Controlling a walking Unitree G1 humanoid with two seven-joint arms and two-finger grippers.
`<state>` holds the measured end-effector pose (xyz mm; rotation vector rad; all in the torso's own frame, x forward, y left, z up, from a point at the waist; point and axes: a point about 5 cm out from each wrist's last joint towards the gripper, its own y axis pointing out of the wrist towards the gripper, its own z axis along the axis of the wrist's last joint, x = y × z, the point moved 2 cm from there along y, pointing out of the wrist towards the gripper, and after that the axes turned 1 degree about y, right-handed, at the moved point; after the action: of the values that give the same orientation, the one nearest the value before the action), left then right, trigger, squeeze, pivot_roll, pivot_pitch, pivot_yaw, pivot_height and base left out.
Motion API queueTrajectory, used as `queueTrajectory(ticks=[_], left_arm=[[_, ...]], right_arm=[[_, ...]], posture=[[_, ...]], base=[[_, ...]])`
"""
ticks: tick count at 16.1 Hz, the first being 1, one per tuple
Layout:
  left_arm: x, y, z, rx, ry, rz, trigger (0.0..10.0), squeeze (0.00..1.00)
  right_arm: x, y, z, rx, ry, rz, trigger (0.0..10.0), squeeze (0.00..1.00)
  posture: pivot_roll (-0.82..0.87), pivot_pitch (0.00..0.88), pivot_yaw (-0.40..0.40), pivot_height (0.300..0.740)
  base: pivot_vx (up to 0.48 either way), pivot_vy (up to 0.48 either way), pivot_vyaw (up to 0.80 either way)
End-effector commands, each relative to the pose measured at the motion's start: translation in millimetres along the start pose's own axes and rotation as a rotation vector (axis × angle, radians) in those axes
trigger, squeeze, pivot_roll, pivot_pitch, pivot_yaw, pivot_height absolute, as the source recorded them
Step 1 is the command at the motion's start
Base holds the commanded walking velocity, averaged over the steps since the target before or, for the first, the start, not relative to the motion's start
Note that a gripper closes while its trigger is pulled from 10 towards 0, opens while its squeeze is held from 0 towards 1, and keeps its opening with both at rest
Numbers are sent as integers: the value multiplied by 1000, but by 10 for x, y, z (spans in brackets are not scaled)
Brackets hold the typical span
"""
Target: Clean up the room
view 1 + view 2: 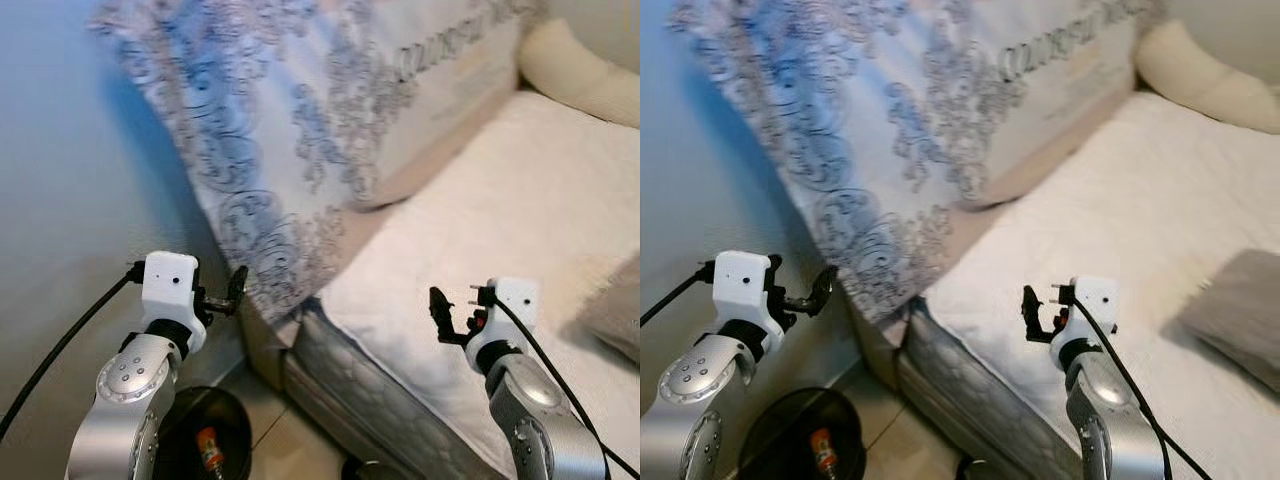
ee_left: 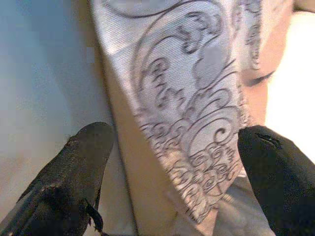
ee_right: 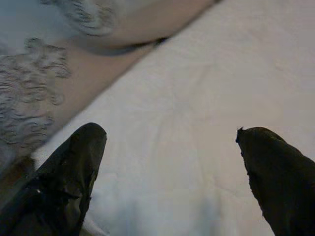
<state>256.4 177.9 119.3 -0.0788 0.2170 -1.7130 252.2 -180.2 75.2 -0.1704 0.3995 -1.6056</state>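
Bed-tidying stage: left gripper and right gripper, both spread wide and empty, the left one facing the patterned cloth in the upper centre; next likely calls for grasping its lower corner.

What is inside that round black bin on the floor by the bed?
In the round black bin lies a small orange bottle-like item. The robot's left arm covers part of the bin, so anything else inside cannot be seen.

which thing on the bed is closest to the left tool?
The big patterned cloth with grey-blue scrollwork; its lower corner hangs right before the open left tool. The cream pillow and grey cushion lie far off.
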Motion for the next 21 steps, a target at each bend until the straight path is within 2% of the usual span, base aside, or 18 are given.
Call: queueTrajectory(ticks=[1, 5, 8, 12, 21], left_arm=[[1, 0, 1, -8, 7, -6, 10000, 0], [-33, 48, -3, -22, 25, 8, 10000, 0], [21, 80, 25, -2, 22, -25, 10000, 0], [61, 66, 4, -9, -9, -43, 10000, 0], [103, 70, 28, 12, 6, -74, 10000, 0]], right_arm=[[59, -7, -40, -22, 2, -32, 10000, 0], [41, 6, -45, -26, -8, -28, 10000, 0], [3, 22, -70, -42, -20, -18, 10000, 0], [-5, 26, -79, -50, -2, -17, 10000, 0], [7, 25, -108, -74, -8, -21, 10000, 0]], posture=[[65, 0, -11, 740], [58, 0, -7, 740], [57, 0, -6, 740], [56, 0, -4, 740], [57, 0, -11, 740]], base=[[0, 0, -712], [0, 0, -712], [0, 0, -712], [0, 0, -712], [0, 0, -712]])
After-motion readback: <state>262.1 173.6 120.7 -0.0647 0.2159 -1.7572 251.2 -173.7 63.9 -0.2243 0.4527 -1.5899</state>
